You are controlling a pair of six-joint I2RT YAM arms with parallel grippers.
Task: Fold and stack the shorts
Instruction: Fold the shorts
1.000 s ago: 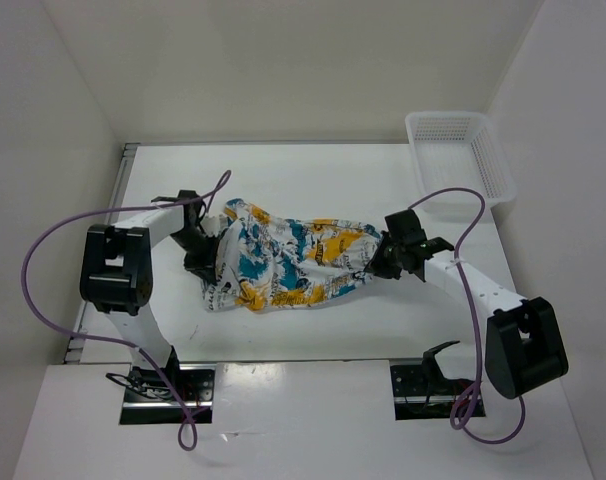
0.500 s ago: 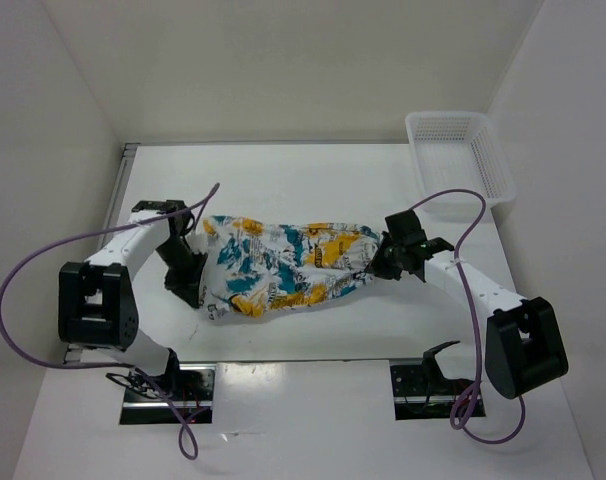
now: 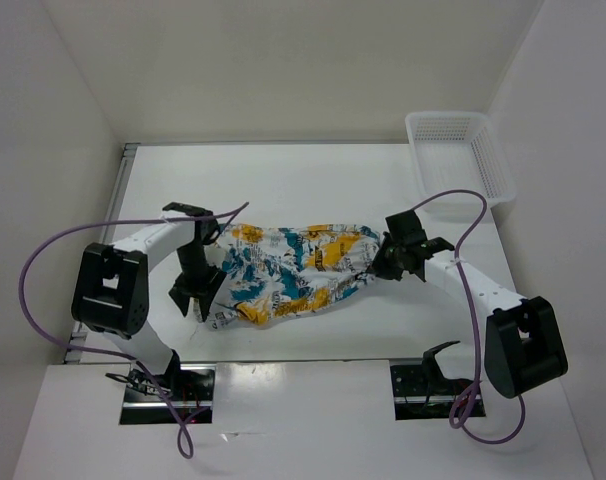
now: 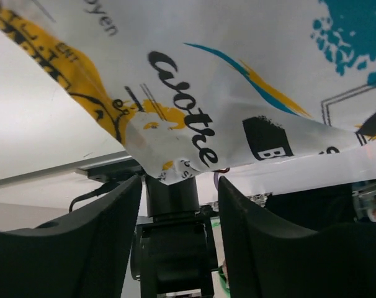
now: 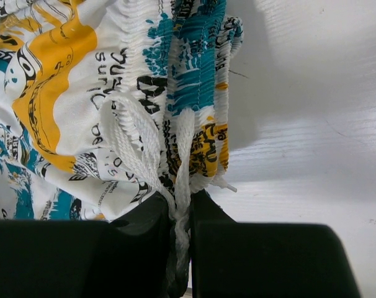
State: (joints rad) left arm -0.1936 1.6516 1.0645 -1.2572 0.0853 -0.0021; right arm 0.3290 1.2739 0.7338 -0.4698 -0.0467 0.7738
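On the white table [image 3: 313,180], left fingers [image 4: 82,248] have spread off the shorts [image 3: 293,270] while right fingers [image 5: 82,261] still pinch them.

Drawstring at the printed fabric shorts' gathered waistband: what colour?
White: the braided cord drawstring on the printed shorts, clearest in the right wrist view.

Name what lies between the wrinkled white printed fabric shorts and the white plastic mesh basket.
Top view: bare white tabletop, crossed by the right arm's looping purple cable, separates the shorts from the basket.
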